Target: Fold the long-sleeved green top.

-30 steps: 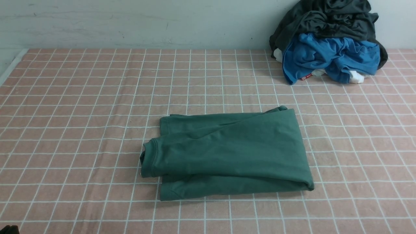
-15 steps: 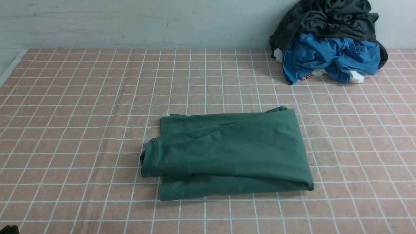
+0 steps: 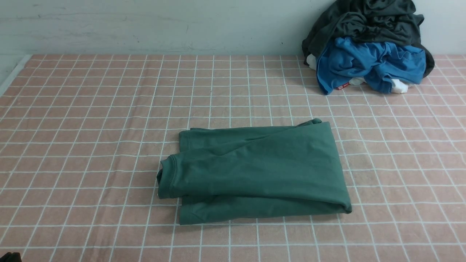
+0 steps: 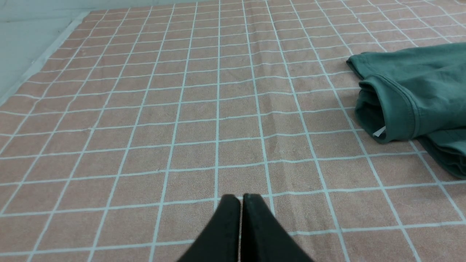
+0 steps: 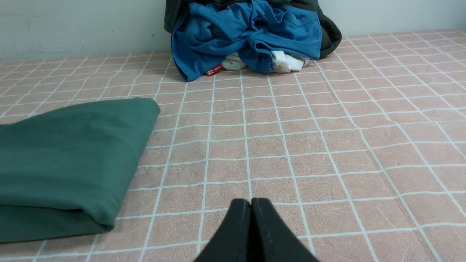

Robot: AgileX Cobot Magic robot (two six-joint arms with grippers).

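Observation:
The green long-sleeved top (image 3: 255,171) lies folded into a compact rectangle in the middle of the pink checked cloth. Its ribbed neck faces left. The left wrist view shows that neck end of the top (image 4: 411,94) with a bit of white label (image 4: 378,131). My left gripper (image 4: 241,198) is shut and empty, over bare cloth, well apart from the top. In the right wrist view the folded top (image 5: 69,160) has its smooth fold edge toward my right gripper (image 5: 251,202), which is shut, empty and apart from it. Only the tip of my left gripper shows in the front view, at the bottom left corner.
A pile of clothes sits at the back right against the wall: a charcoal-grey garment (image 3: 364,22) over a bright blue one (image 3: 367,62) with a red tag (image 3: 341,86), plus white fabric (image 3: 399,86). The cloth's left edge (image 3: 14,72) meets a pale surface.

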